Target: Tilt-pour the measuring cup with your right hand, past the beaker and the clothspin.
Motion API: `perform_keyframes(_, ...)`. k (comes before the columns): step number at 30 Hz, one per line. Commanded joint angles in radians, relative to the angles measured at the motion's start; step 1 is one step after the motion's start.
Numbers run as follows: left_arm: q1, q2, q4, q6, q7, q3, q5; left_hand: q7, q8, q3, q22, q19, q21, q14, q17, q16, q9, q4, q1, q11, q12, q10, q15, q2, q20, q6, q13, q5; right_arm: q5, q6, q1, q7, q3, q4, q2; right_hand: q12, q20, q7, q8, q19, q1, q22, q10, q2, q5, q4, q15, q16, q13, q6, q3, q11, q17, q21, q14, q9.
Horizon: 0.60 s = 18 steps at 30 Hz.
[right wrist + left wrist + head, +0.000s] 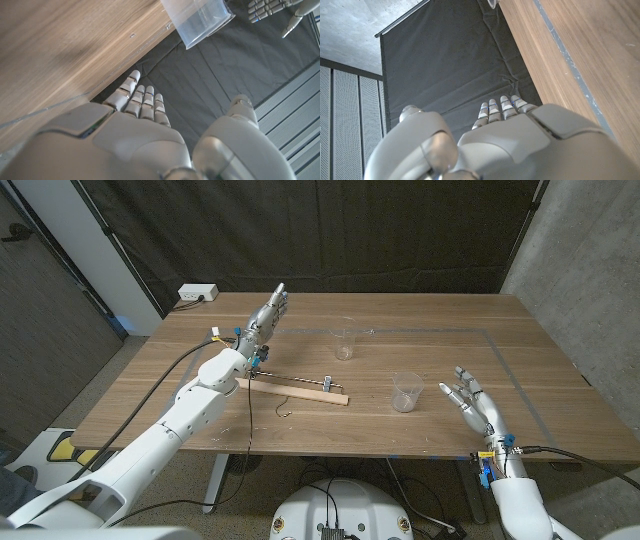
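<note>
On the left of the wooden table (pixel 420 350), seen from the head camera, the left hand (pixel 268 311) reaches toward the far edge with its fingers straight and lying close together, gripping nothing; the left wrist camera shows those fingers (pixel 502 107) side by side against the black curtain (pixel 445 65) behind the table, so the hand is plainly empty. Just nearer the robot than that forearm lies a wooden hanger bar (pixel 292 391) with a wire hook (pixel 284 406) and a small clothespin (pixel 328 383) clipped on its right part. Toward the middle and farther back stands a clear glass beaker (pixel 346 345), upright; nothing can be made out in it. Right of the hanger's end and nearer the robot stands the measuring cup (pixel 405 391), a clear plastic one, upright on the table, with no contents that can be made out; it stands well apart from the beaker and near the clothespin. Right of the cup, apart from it, the right hand (pixel 476 405) is held over the table with its fingers spread and a little curled, holding and touching nothing. In the right wrist camera the fingers (pixel 142 100) reach out together with the thumb (pixel 242 112) well off to one side, and the measuring cup (pixel 197 20) shows beyond them, untouched. A white power strip (pixel 198 293) sits at the table's far left corner.
</note>
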Motion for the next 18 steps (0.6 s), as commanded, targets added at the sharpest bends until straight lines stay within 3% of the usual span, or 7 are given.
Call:
perform_keyframes(1, 0.008, 0.007, -0.022, 0.006, 0.013, -0.003, 0.008, 0.005, -0.003, -0.006, 0.003, -0.008, 0.004, 0.004, 0.005, -0.002, 0.006, 0.000, 0.008, 0.001, 0.001, 0.009, 0.001, 0.001, 0.006, 0.008, 0.005, -0.002, -0.167, -0.144, -0.005, -0.073, -0.012, -0.033, -0.037, -0.009, -0.065, 0.002, 0.001, -0.017, 0.018, 0.002, -0.010, -0.002, 0.011, -0.006, 0.000, -0.007, 0.004, -0.004, -0.001, 0.006, 0.002, -0.008, -0.017, 0.006)
perform_keyframes(9, 0.005, 0.003, -0.016, 0.004, 0.017, -0.005, 0.007, 0.005, -0.006, -0.009, 0.003, -0.009, 0.004, 0.003, 0.005, -0.003, 0.006, 0.000, 0.009, 0.000, 0.000, 0.008, 0.002, 0.002, 0.009, 0.002, 0.005, -0.004, -0.222, -0.249, 0.005, -0.084, -0.041, -0.049, -0.077, -0.008, -0.064, 0.014, 0.006, -0.022, 0.025, 0.002, -0.012, -0.007, 0.019, -0.005, 0.011, -0.005, 0.003, 0.003, -0.005, 0.010, 0.002, -0.011, -0.023, 0.006)
perform_keyframes(18, 0.000, 0.003, -0.015, 0.008, 0.021, -0.008, 0.009, 0.005, -0.007, -0.011, 0.003, -0.009, 0.004, 0.004, 0.005, -0.003, 0.006, 0.001, 0.008, 0.000, 0.000, 0.011, 0.002, 0.002, 0.009, 0.004, 0.005, -0.006, -0.266, -0.338, 0.031, -0.120, -0.091, -0.044, -0.110, -0.006, -0.066, 0.012, 0.007, -0.016, 0.032, 0.002, -0.011, -0.011, 0.026, -0.003, 0.000, 0.000, 0.003, 0.004, -0.008, 0.001, 0.002, -0.010, -0.017, 0.005)
